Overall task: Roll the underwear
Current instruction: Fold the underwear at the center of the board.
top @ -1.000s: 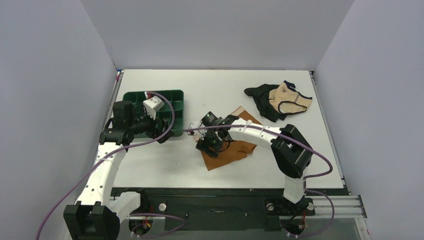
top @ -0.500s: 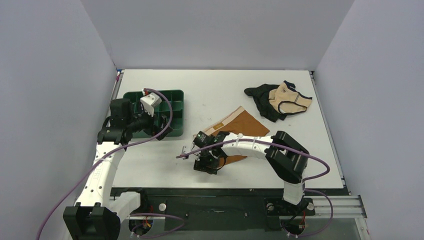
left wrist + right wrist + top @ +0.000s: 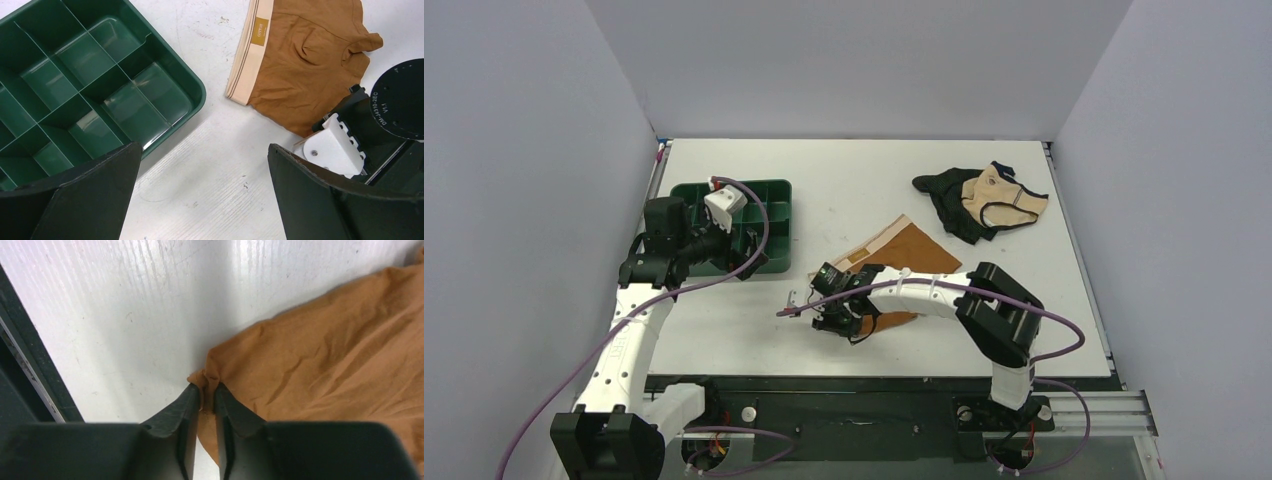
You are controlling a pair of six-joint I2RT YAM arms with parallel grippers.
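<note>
The underwear (image 3: 919, 250), rust-brown briefs with a pale cream waistband (image 3: 247, 60), lies flat mid-table. My right gripper (image 3: 839, 318) is at its near-left corner. In the right wrist view that gripper (image 3: 206, 390) is shut on a pinched fold of the underwear (image 3: 325, 355) at the fabric's edge. My left gripper (image 3: 754, 258) hovers by the near-right corner of the green tray. It stands wide open (image 3: 204, 147) over bare table with nothing between its fingers. The underwear (image 3: 305, 65) lies up and to the right in the left wrist view.
A green divided tray (image 3: 779, 190) sits at the left, with its rim (image 3: 197, 95) close to my left fingers. A black garment (image 3: 944, 205) and a beige garment with dark trim (image 3: 999, 200) lie at the back right. The table's near edge (image 3: 30, 375) runs on the near side of my right fingers.
My right gripper moved toward the near edge to the underwear's corner and closed on the fabric there. The left arm shifted slightly and stayed open.
</note>
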